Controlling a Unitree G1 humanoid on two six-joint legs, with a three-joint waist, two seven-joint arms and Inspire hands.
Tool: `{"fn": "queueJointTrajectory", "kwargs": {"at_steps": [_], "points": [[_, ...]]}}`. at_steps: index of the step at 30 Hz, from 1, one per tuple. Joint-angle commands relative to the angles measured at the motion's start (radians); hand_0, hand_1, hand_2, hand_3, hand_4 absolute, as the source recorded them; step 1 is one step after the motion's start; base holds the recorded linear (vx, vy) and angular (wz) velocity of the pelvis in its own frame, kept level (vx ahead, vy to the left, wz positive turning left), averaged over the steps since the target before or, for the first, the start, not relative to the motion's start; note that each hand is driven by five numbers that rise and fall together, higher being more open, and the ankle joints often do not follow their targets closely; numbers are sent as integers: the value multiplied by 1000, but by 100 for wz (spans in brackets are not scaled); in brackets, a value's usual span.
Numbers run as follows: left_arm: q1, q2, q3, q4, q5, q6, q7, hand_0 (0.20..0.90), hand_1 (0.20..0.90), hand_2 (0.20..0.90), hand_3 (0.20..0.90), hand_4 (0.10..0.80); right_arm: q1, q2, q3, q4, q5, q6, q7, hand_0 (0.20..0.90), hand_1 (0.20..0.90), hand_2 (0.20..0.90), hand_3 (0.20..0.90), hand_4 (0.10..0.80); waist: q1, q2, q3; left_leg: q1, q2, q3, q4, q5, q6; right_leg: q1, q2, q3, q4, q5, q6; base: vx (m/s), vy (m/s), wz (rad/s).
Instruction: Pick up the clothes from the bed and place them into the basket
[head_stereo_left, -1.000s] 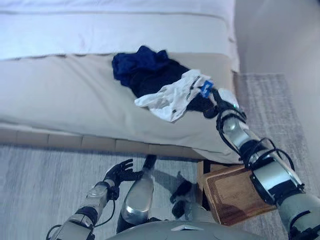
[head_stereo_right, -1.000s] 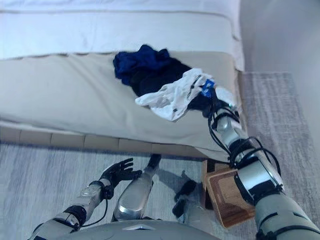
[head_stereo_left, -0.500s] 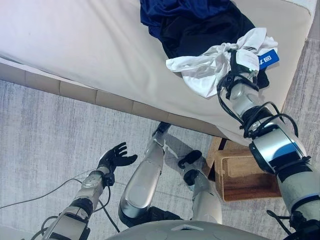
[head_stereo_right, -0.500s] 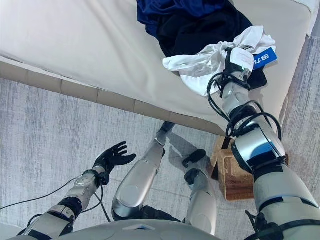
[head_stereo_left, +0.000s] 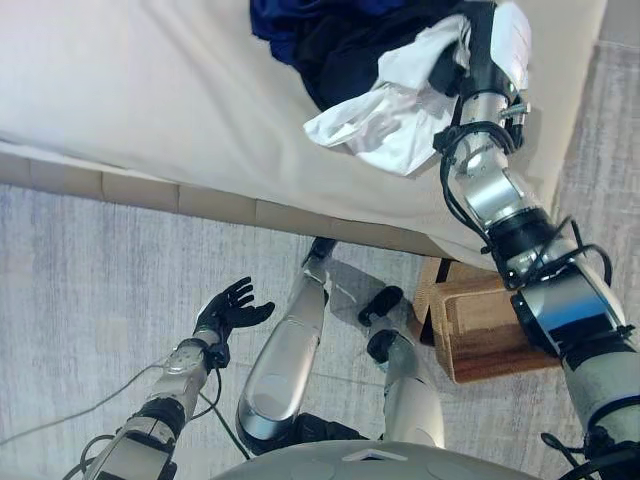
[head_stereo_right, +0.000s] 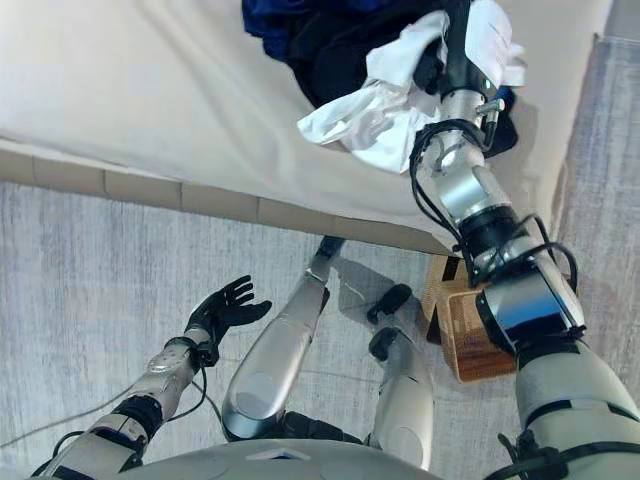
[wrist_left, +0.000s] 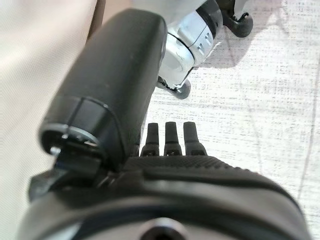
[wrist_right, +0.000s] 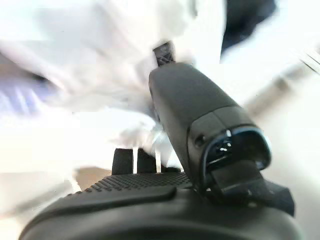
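Note:
A white garment (head_stereo_left: 385, 115) lies at my right hand (head_stereo_left: 458, 62), which is closing on it over the bed's (head_stereo_left: 150, 90) near right corner. The cloth also shows past the thumb in the right wrist view (wrist_right: 90, 65). Dark blue and black clothes (head_stereo_left: 330, 40) lie in a pile on the bed just beside it. The wooden basket (head_stereo_left: 490, 325) stands on the floor below the bed's corner, under my right forearm. My left hand (head_stereo_left: 232, 308) is open and empty, low over the carpet, with straight fingers (wrist_left: 170, 137).
The bed's beige cover hangs over the near edge. A grey carpet (head_stereo_left: 90, 270) covers the floor in front of the bed. The basket stands close against the bed's corner on the right.
The camera has tilted down. My right hand has begun to close on the white garment. The left hand has moved sideways and slightly down.

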Motion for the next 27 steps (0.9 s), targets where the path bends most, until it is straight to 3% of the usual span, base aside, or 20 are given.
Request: {"fn": "queueJointTrajectory", "kwargs": {"at_steps": [1, 7, 13, 19, 27], "points": [[109, 10, 41, 14, 70, -11, -19, 900, 900, 900, 900, 800, -47, -114, -183, -241, -123, -83, -187, 300, 300, 300, 200, 100, -46, -10, -63, 175, 2, 54, -115, -128, 75, 74, 9, 13, 44, -2, 15, -28, -49, -26], [150, 6, 75, 51, 207, 68, -7, 900, 900, 900, 900, 800, 102, -261, -320, -468, -142, -13, -183, 300, 300, 300, 200, 100, -135, -36, -221, 355, 26, 124, -218, -148, 66, 210, 47, 64, -92, 4, 29, 108, -100, -25], [156, -11, 77, 106, 298, 129, -6, 900, 900, 900, 900, 800, 196, -351, -402, -515, -121, 18, -209, 300, 300, 300, 200, 100, -202, -37, -332, 460, 34, 182, -300, -135, 63, 269, 68, 111, -154, 19, 41, 40, -41, -34], [149, -50, 59, 142, 344, 178, -15, 900, 900, 900, 900, 800, 299, -432, -518, -493, -60, 29, -247, 300, 300, 300, 200, 100, -291, -13, -442, 562, 34, 260, -335, -154, 59, 327, 81, 166, -203, 29, 40, 21, -2, -39], [140, -51, 55, 150, 381, 214, -40, 900, 900, 900, 900, 800, 540, -410, -614, -401, 53, 13, -26, 300, 300, 300, 200, 100, -363, 11, -482, 629, 39, 303, -364, -160, 50, 359, 94, 229, -215, 23, 36, 27, -50, -38]]}}
